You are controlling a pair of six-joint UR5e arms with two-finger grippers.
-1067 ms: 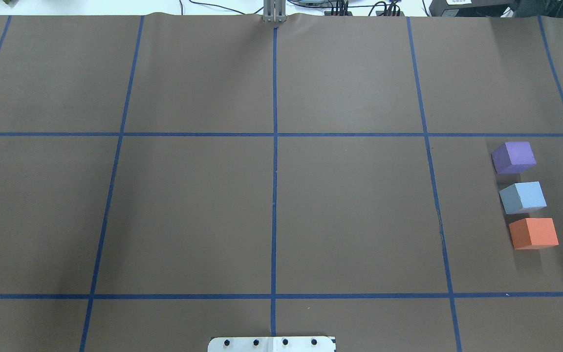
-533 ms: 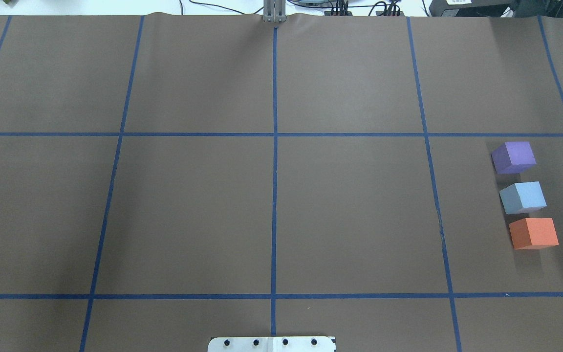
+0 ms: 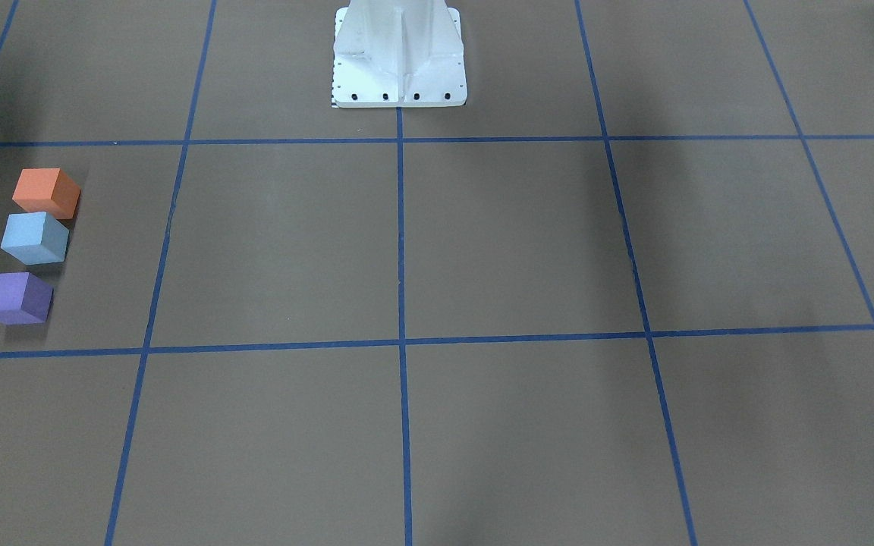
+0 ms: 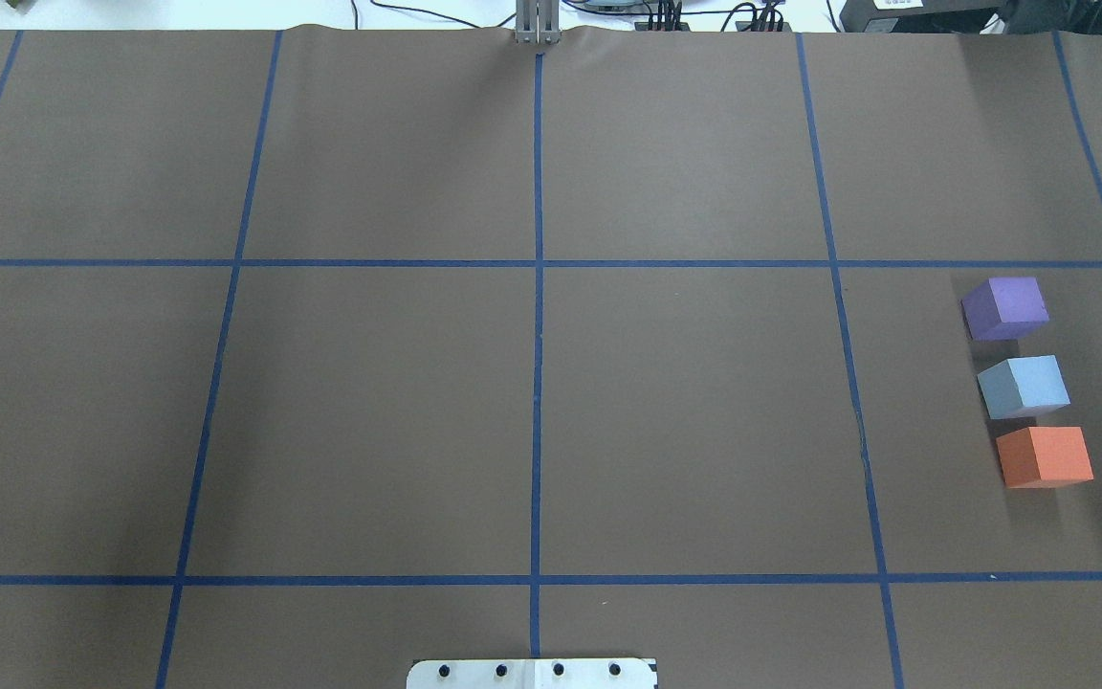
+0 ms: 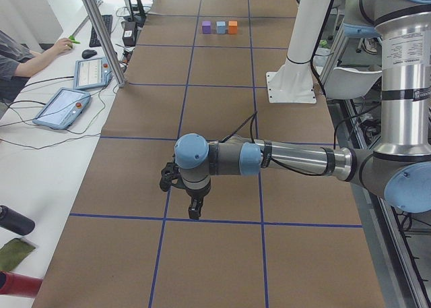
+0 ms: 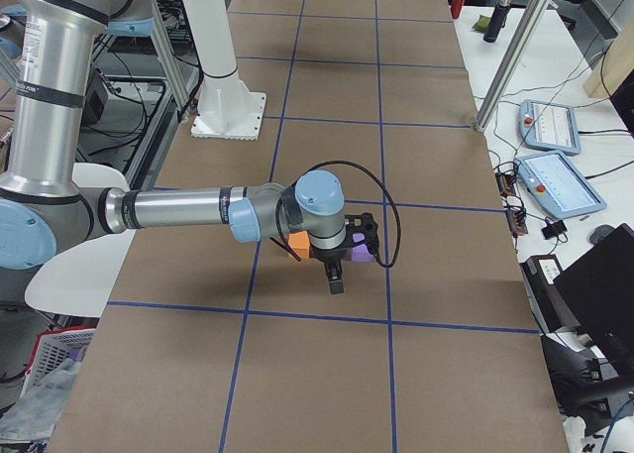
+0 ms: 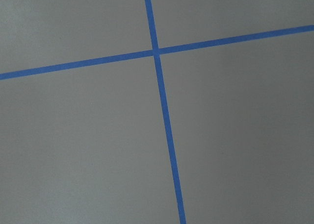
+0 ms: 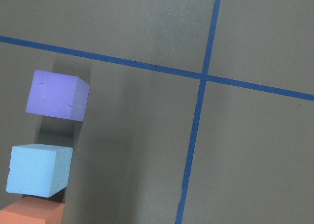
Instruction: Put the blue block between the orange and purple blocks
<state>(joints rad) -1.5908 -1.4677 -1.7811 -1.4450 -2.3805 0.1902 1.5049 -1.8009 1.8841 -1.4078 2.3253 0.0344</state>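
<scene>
My overhead camera sits behind the base plate (image 4: pixel 532 673); my front camera faces it; both show the blue block (image 4: pixel 1023 386).

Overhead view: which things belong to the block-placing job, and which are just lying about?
Job:
- blue block, already sitting between the other two
- orange block
- purple block

Lying about:
- robot base plate
- blue tape grid
- cables past the table's far edge
</scene>
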